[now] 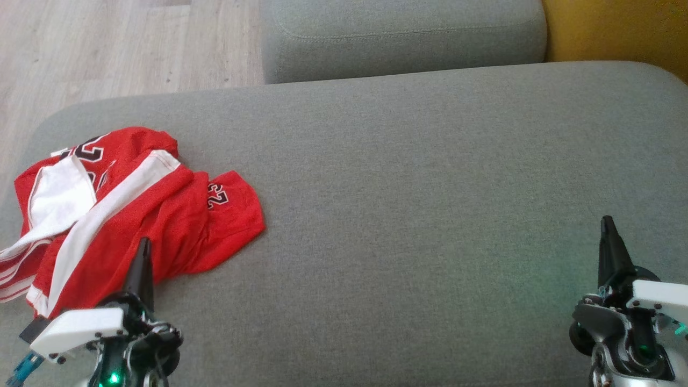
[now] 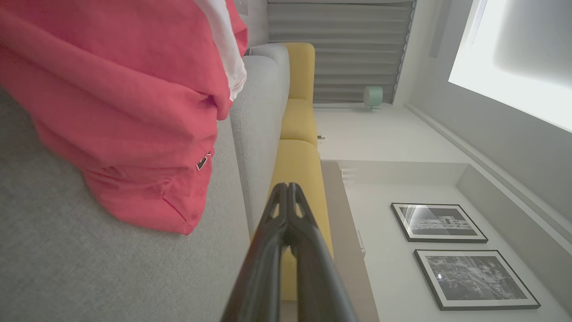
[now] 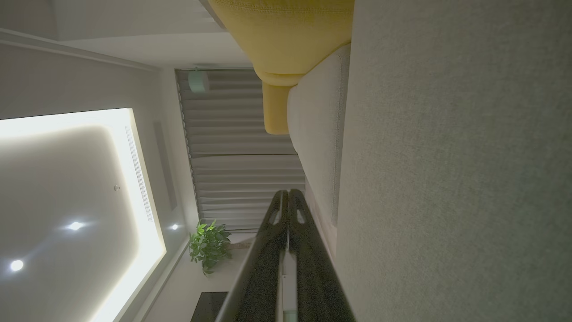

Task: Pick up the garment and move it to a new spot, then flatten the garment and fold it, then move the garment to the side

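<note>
While the crumpled red-and-white jersey (image 1: 177, 215) is lying on the grey fabric cushion (image 1: 408, 215), the left gripper (image 1: 144, 243) and right gripper (image 1: 607, 221) are hovering, jaws pressed together, gripping nothing.

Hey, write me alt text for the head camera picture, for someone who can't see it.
A crumpled red and white jersey lies at the left of a wide grey sofa seat. The left gripper, shut, rises at lower left with its tip against the jersey's near edge; the right gripper, shut, rises at lower right over bare seat.
</note>
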